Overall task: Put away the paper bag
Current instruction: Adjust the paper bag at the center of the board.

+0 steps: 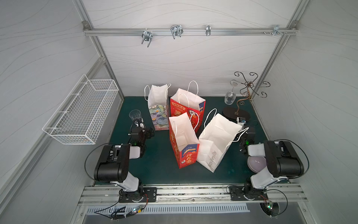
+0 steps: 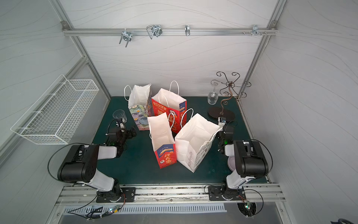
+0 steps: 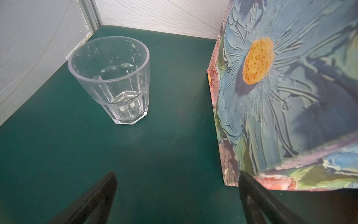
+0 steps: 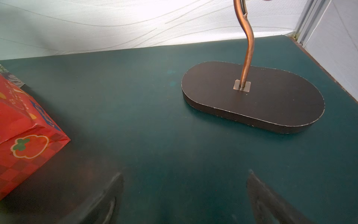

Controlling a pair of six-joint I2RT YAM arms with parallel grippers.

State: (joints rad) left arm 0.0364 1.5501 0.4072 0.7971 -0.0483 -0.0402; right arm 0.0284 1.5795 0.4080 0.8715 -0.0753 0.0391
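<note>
We look down on a green mat [image 1: 155, 174] closed in by white walls [image 1: 184, 64] at the back and both sides, with a metal rail [image 1: 193, 192] along its front edge. Four open paper bags stand upright in a cluster mid-mat. A floral bag [image 1: 157, 116] is at the back left, with a rear red bag [image 1: 186, 108] just beside it. A front red bag [image 1: 184, 155] stands nearer the arms, with a white bag [image 1: 209, 155] just beside it on the right.

The widest bare mat lies front left, between the left arm and the front red bag. A second open stretch lies between the rear red bag and the dark oval base of a scrolled metal stand [image 1: 235, 113] in the back right corner. A wine glass [image 1: 230, 97] hangs upside down from that stand. A clear tumbler [image 3: 110, 81] stands near the back left corner, apart from the floral bag.

The left gripper [image 3: 177, 174] sits low, fingers spread wide with nothing between them. One fingertip is just beside the floral bag's lower corner, and we cannot tell whether it touches. The right gripper [image 4: 185, 173] is likewise spread wide and empty, over bare mat facing the stand's base.

A white wire basket [image 1: 81, 112] hangs on the left-hand wall, and metal hooks [image 1: 176, 31] hang from a bar high at the back
</note>
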